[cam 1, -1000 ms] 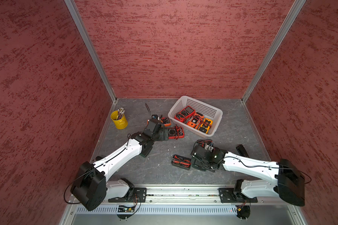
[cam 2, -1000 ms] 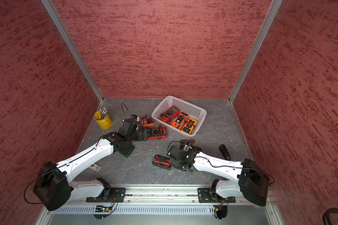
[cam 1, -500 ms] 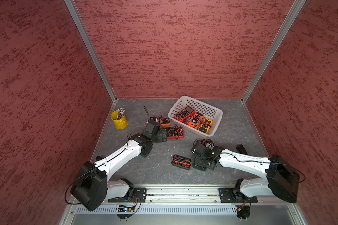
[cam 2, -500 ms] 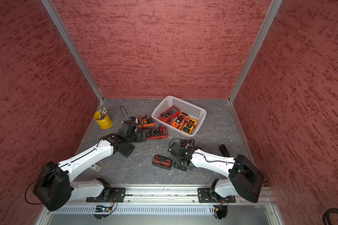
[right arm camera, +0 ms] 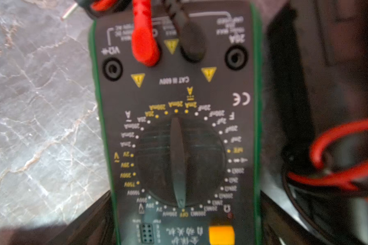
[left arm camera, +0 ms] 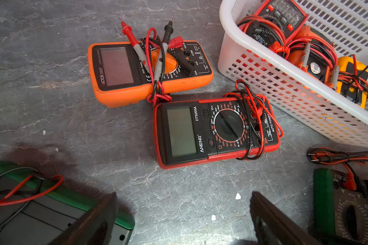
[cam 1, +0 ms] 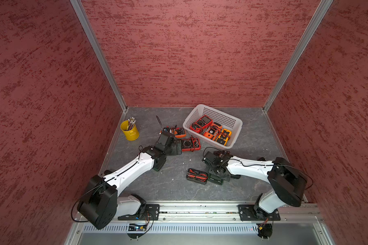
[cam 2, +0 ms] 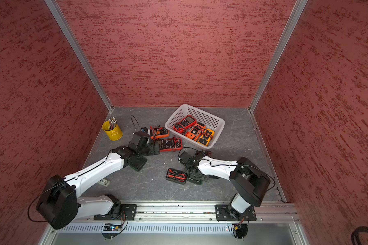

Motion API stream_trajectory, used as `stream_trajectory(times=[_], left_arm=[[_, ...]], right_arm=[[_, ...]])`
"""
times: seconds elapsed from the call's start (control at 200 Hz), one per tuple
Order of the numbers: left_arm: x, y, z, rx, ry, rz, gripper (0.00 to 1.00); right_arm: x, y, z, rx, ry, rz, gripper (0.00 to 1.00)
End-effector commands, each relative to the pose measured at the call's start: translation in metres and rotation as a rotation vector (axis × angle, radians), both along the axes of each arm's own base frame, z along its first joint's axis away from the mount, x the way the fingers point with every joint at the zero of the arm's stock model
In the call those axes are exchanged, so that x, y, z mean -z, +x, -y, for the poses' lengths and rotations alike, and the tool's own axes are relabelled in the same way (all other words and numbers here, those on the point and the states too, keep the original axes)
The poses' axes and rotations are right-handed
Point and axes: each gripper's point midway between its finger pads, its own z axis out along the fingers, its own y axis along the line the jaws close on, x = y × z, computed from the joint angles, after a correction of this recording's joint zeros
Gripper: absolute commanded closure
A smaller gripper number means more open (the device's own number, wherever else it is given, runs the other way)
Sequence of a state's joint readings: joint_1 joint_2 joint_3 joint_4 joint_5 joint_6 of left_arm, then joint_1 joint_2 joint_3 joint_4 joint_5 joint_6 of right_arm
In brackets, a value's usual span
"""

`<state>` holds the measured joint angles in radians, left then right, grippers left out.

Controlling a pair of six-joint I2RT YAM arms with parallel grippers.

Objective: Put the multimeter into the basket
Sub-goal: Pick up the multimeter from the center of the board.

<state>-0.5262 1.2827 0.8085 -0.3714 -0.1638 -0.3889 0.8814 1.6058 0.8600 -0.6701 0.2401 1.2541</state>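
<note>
One basket (left arm camera: 274,84) holds three multimeters (cam 1: 203,121); an orange multimeter (left arm camera: 119,84) and a red multimeter (left arm camera: 210,131) lie beside it. Both pincers gape: the left gripper (left arm camera: 183,197) empty, the right gripper (right arm camera: 186,212) astride one green multimeter (right arm camera: 179,84).

Green multimeter (right arm camera: 179,137) within spread right claw (right arm camera: 185,229)
</note>
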Motion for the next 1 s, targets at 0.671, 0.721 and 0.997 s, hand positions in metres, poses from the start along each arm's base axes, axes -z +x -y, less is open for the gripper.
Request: stream_trajectory(times=[0.671, 0.721, 0.997], left_arm=[[-0.002, 0.002, -0.012, -0.048, 0.021, 0.019, 0.00], [-0.002, 0.002, -0.013, -0.055, 0.022, 0.020, 0.00], [-0.004, 0.003, -0.018, -0.083, 0.021, 0.013, 0.00]], right_arm=[[-0.006, -0.001, -0.010, -0.131, 0.031, -0.005, 0.75], [-0.013, 0.000, -0.011, -0.145, 0.030, 0.007, 0.79], [-0.047, -0.003, -0.020, -0.200, 0.107, 0.084, 0.91]])
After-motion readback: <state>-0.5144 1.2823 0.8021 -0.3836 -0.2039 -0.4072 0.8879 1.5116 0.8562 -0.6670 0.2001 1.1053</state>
